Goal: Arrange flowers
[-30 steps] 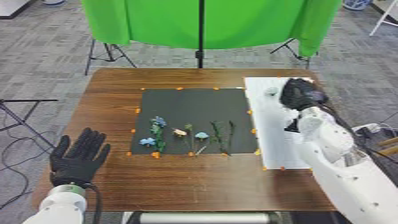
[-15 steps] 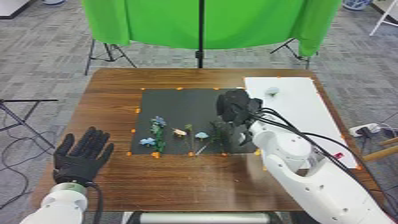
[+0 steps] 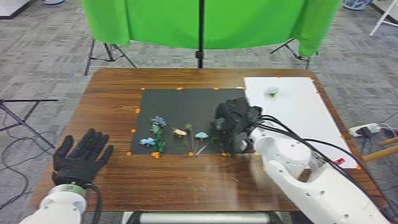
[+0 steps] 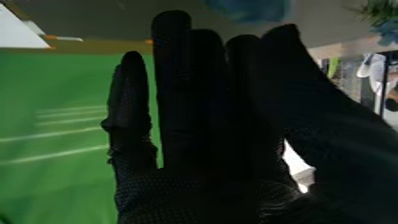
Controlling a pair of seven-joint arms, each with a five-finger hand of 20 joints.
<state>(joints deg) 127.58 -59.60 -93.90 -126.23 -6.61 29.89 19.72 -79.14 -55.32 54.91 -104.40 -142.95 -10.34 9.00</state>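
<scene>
In the head view, my right hand [image 3: 235,122] is over the right part of the dark mat [image 3: 182,104], covering the green stems there. Its fingers look straight in the right wrist view, where the right hand [image 4: 209,125] holds nothing. Left of it on the mat lie a blue-green flower stem [image 3: 157,130], a light blue bloom [image 3: 147,142], a cream flower [image 3: 179,132] and a pale blue flower [image 3: 202,135]. A whitish flower [image 3: 272,91] rests on the white board [image 3: 293,102]. My left hand [image 3: 78,159] is open, palm up, at the table's left edge.
Orange tape marks [image 3: 155,155] line the mat on the brown wooden table [image 3: 178,185]. Past the far edge are a green cloth [image 3: 151,22] and a black stand [image 3: 200,54].
The right hand has swung left from the white board to the right side of the dark mat, uncovering more of the board. My left hand has barely moved.
</scene>
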